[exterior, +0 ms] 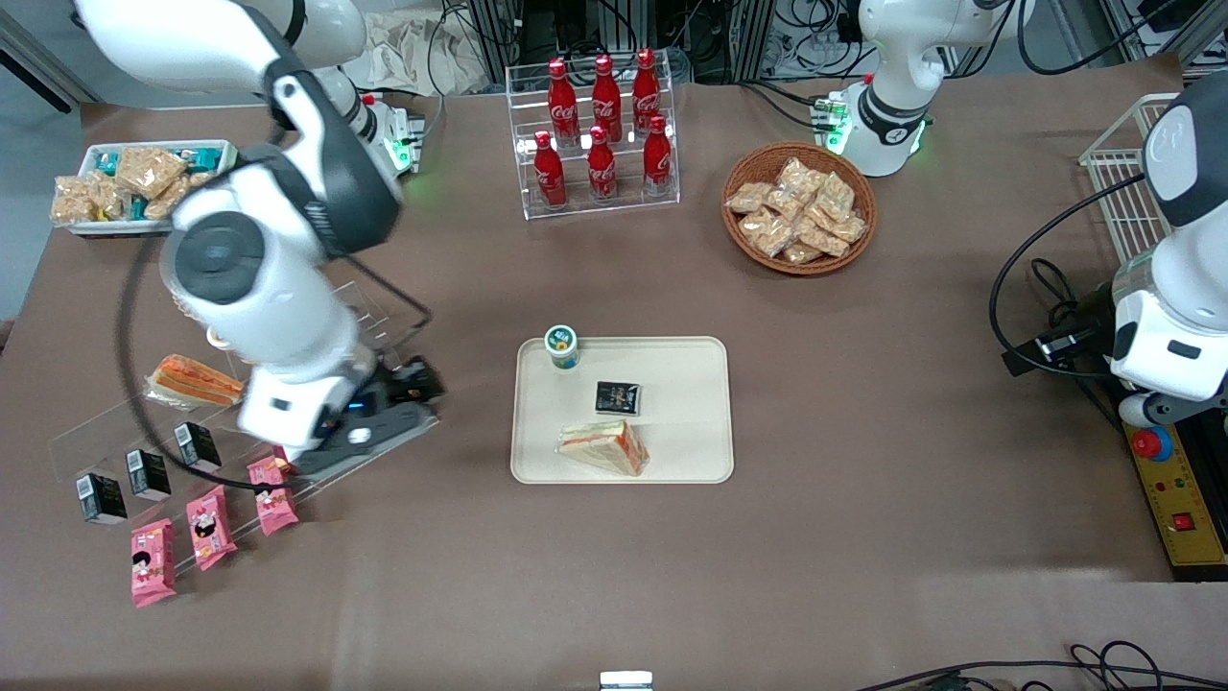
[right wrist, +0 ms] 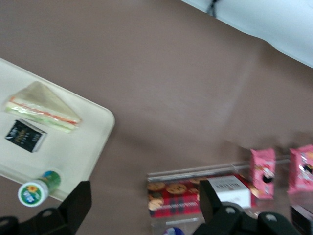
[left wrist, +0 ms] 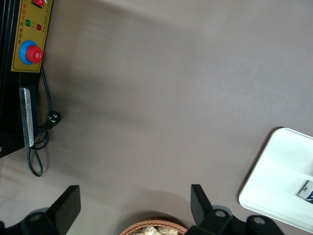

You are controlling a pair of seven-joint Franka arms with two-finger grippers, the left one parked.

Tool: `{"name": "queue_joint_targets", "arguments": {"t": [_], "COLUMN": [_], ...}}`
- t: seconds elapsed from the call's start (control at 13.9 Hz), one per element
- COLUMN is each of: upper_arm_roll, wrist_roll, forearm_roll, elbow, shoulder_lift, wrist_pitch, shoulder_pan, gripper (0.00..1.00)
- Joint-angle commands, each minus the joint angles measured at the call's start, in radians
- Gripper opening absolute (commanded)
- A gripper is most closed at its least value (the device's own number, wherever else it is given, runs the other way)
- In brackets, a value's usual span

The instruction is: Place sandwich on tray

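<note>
The clear-wrapped triangular sandwich of pale white bread with red and green filling [exterior: 604, 447] lies flat on the large cream-beige rectangular tray with rounded corners [exterior: 691, 403], at the tray end nearest the front camera. Nothing grips it. Just beside it, a little farther from the camera, sits a small black packet [exterior: 617, 396], and at the tray's rim farthest from the camera stands a small white cup with a green and yellow lid [exterior: 561, 346]. The wrist camera shows the same trio: sandwich [right wrist: 43, 106], black packet [right wrist: 25, 135], cup [right wrist: 35, 191], all on the tray [right wrist: 93, 132].

The right arm's pincer [right wrist: 142, 205] hangs well apart from the tray, toward the working arm's end of the brown table [exterior: 863, 403]. Its two dark fingers [right wrist: 78, 203] stand spread wide with nothing between them. Below it sits a red packet printed with cookies [right wrist: 173, 198] on a clear acrylic stand [right wrist: 195, 171], with pink snack packets [right wrist: 263, 172] close by. In the front view the arm's body covers much of that stand; pink packets [exterior: 209, 526] and small black cartons [exterior: 149, 473] line up there, and a smaller, mostly orange-layered sandwich [exterior: 192, 381] lies beside the arm.

Farther from the camera stand red cola bottles in a clear rack [exterior: 602, 130], a wicker basket of snack packs [exterior: 799, 206], and a white bin of snack packets [exterior: 134, 182].
</note>
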Motion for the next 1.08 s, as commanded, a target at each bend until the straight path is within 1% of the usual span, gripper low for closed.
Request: {"name": "queue_joint_targets", "arguments": {"t": [0.0, 0.22, 0.29, 0.43, 0.5, 0.58, 0.72, 0.79, 1.01], "upper_arm_roll": [0.0, -0.019, -0.024, -0.033, -0.055, -0.084, -0.148, -0.171, -0.211], "wrist_roll": [0.009, 0.002, -0.001, -0.004, -0.008, -0.021, -0.076, -0.078, -0.078], "forearm_roll": [0.022, 0.034, 0.05, 0.102, 0.123, 0.143, 0.166, 0.171, 0.185], "elbow": [-0.032, -0.032, -0.031, -0.029, -0.028, -0.028, -0.028, -0.028, -0.031], "shoulder_lift": [-0.066, -0.1, -0.112, -0.141, -0.152, -0.163, -0.195, -0.203, -0.226], "wrist_pitch": [-0.03, -0.045, -0.078, -0.14, -0.164, -0.184, -0.209, -0.221, -0.273], "shoulder_pan": [-0.045, -0.096, -0.125, -0.174, -0.191, -0.195, -0.192, -0.191, -0.189], "gripper": [0.98, 0.98, 0.98, 0.98, 0.98, 0.98, 0.98, 0.98, 0.98]}}
